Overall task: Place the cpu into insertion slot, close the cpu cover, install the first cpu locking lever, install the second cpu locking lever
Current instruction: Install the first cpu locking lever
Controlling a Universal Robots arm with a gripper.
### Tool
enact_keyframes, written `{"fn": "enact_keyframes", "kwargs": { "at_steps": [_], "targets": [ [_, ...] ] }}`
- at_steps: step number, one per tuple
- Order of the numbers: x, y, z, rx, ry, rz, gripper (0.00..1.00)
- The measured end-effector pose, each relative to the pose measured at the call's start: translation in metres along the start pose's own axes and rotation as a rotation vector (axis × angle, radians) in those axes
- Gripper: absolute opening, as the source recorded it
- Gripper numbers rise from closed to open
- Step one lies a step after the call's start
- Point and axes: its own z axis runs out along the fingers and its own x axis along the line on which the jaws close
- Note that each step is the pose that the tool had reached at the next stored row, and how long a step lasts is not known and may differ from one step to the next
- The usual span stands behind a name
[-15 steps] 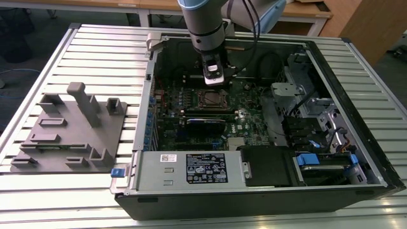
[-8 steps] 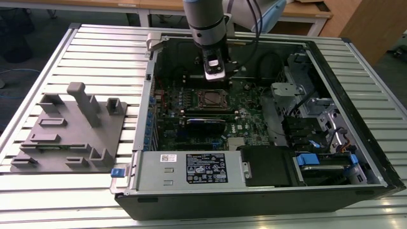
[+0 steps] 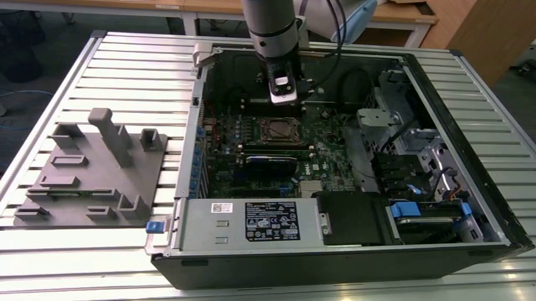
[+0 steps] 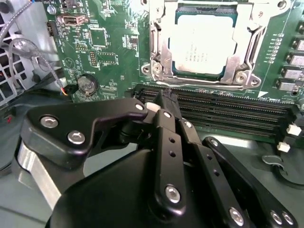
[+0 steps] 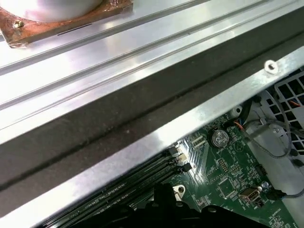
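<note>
The cpu (image 4: 203,43), a dull silver square, lies in the insertion slot (image 3: 279,130) on the green motherboard. The cpu cover (image 4: 160,52), a silver frame, lies flat around it with the chip showing through its cut-out. My gripper (image 3: 283,100) hangs inside the open case, just behind the socket in the exterior view. In the second wrist view its black fingers (image 4: 164,118) are pressed together with nothing between them, and the gripper (image 4: 166,96) ends over the long black memory slots (image 4: 228,107) beside the socket. The gripper's dark tip (image 5: 164,192) shows in the first wrist view.
The computer case (image 3: 469,244) lies open on a slatted metal table (image 3: 134,69). A grey power supply box (image 3: 251,222) with a white label sits at the case's front. A grey moulded fixture (image 3: 92,169) stands at the exterior view's left. The case's metal rim (image 5: 142,142) runs close to the gripper.
</note>
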Motion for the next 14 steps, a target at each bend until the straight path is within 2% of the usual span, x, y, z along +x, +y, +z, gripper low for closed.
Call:
{"fn": "enact_keyframes", "kwargs": {
  "at_steps": [1, 6, 10, 11, 14],
  "targets": [
    [0.0000, 0.0000, 0.0000, 0.0045, 0.0035, 0.000, 0.11],
    [0.0002, -0.0002, 0.0009, 0.0428, 0.0255, -0.002, 0.11],
    [0.0004, -0.0004, 0.0019, 0.0728, 0.0401, -0.004, 0.11],
    [0.0004, -0.0005, 0.0019, 0.0764, 0.0421, -0.004, 0.11],
    [0.0004, -0.0005, 0.0018, 0.0769, 0.0427, -0.004, 0.11]
  ]
}}
